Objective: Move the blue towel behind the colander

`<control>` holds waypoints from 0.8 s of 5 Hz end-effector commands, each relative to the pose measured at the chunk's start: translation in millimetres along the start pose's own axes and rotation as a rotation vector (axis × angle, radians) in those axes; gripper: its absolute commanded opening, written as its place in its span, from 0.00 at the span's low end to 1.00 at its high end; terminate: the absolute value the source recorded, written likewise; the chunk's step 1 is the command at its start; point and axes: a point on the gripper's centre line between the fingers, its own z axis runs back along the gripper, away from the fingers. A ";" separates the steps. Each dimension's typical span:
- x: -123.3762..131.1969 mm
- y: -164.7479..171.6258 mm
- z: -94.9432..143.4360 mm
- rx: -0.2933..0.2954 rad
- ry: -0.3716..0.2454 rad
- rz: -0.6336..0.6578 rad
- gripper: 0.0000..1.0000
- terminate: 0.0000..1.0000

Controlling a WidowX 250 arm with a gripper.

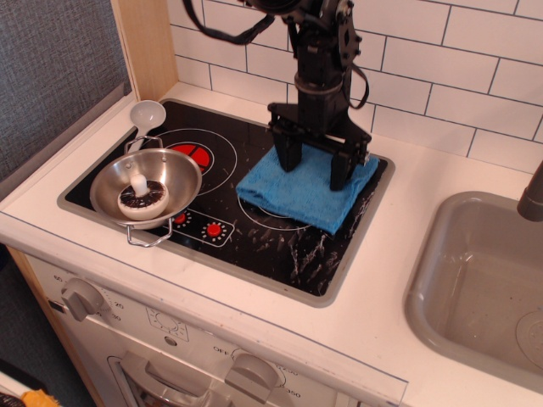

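The blue towel (304,188) lies flat on the right side of the black stovetop (254,237), its far edge near the hob's back rim. My gripper (316,166) stands upright over the towel's far part. Its two black fingers (290,154) are spread wide, with their tips down on the cloth. The colander (170,166) is a shiny steel bowl with wire handles at the front left of the hob. It holds a small dark and white round object (142,197). The towel is to the right of the colander and apart from it.
A white plastic spoon (146,114) lies behind the colander at the hob's back left corner. A wooden side panel (144,42) and a tiled wall (441,68) border the counter. A grey sink (475,280) is at the right. Oven knobs (81,297) are on the front.
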 end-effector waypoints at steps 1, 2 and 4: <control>9.5 80.1 12.3 0.085 0.004 0.095 1.00 0.00; 0.7 108.2 20.2 0.124 0.013 0.110 1.00 0.00; -6.5 121.1 22.1 0.068 0.018 0.127 1.00 0.00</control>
